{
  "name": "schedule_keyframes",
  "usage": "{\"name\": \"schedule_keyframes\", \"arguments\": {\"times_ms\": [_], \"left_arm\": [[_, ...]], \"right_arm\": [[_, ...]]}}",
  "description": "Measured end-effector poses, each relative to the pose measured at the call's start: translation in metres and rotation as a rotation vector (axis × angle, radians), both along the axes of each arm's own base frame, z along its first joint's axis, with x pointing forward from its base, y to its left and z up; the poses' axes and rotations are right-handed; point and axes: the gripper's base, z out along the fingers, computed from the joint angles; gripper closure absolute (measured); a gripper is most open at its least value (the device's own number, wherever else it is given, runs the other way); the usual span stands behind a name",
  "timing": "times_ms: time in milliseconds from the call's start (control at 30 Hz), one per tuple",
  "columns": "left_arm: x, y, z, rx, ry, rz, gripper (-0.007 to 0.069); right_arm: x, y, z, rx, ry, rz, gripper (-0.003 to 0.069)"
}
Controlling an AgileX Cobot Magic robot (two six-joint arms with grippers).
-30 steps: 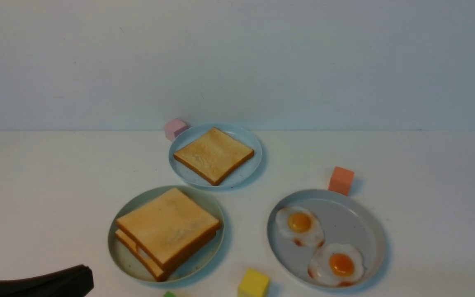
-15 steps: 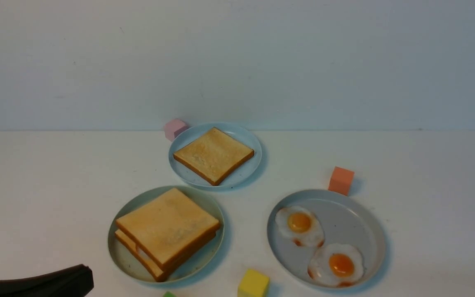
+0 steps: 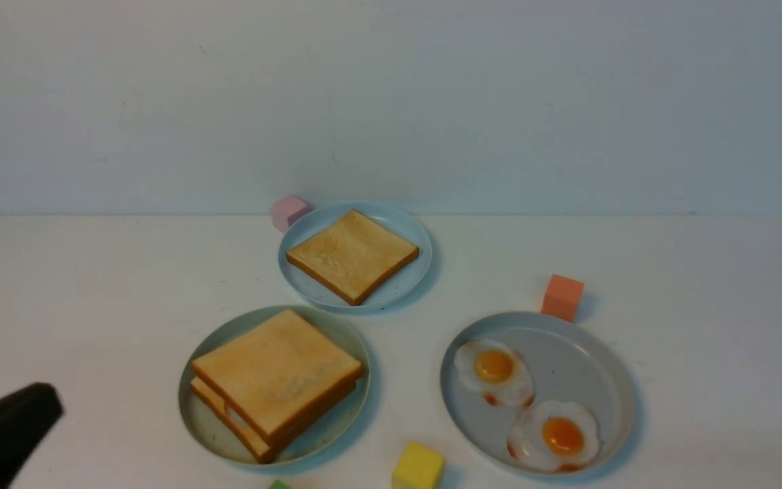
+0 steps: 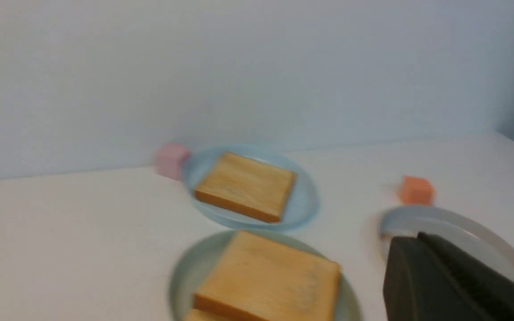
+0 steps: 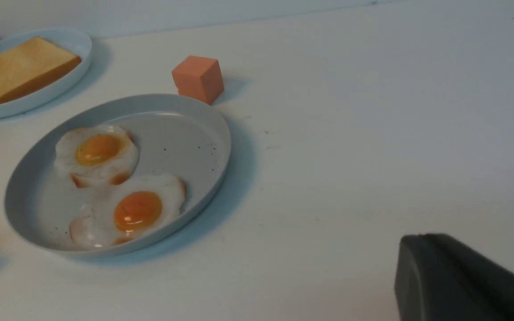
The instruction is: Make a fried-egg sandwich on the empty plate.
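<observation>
The pale mint-green plate (image 3: 191, 407) near the front holds two stacked toast slices: a top slice (image 3: 275, 370) lying skewed over a lower slice (image 3: 225, 415). A thin white sliver (image 3: 235, 415) shows between them at the left side; the rest of what lies between is hidden. My left gripper (image 3: 51, 401) sits at the front left, well apart from the plate, black fingers pressed together and holding nothing. In the left wrist view the same gripper (image 4: 413, 238) is shut too. My right gripper (image 5: 417, 238) is shut and empty over bare table, out of the front view.
A light-blue plate (image 3: 401, 288) behind carries one toast slice (image 3: 352, 255). A grey-blue plate (image 3: 608, 360) at the right holds two fried eggs (image 3: 493, 370) (image 3: 557, 436). Foam cubes stand around: pink (image 3: 288, 212), orange (image 3: 562, 296), yellow (image 3: 418, 467) and green (image 3: 279, 485).
My left gripper has drawn back to the left, away from the mint-green plate, and its tip has risen. The toast stack and the other plates have not moved.
</observation>
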Motion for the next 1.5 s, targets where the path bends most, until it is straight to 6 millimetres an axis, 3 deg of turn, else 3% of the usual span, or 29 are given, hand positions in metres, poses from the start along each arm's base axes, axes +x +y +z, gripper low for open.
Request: {"name": "schedule_keyframes", "arguments": {"times_ms": [133,167,300,367,1500], "left_arm": [[-0.011,0.016,-0.020,-0.006,-0.015,0.182,0.0638],[-0.015,0.019,-0.035,-0.004,0.008,0.242,0.0638],[-0.016,0.024,-0.074,-0.033,0.182,0.346,0.0638],[-0.018,0.024,-0.083,-0.038,0.269,0.353,0.0638],[-0.018,0.024,-0.087,-0.066,0.311,0.356,0.0638]], "right_arm": [[0.000,0.000,0.000,0.000,0.000,0.000,0.0649],[0.000,0.000,0.000,0.000,0.000,0.000,0.0648],[0.000,0.000,0.000,0.000,0.000,0.000,0.0645],[0.000,0.000,0.000,0.000,0.000,0.000,0.0645],[0.000,0.000,0.000,0.001,0.000,0.000,0.0615]]}}
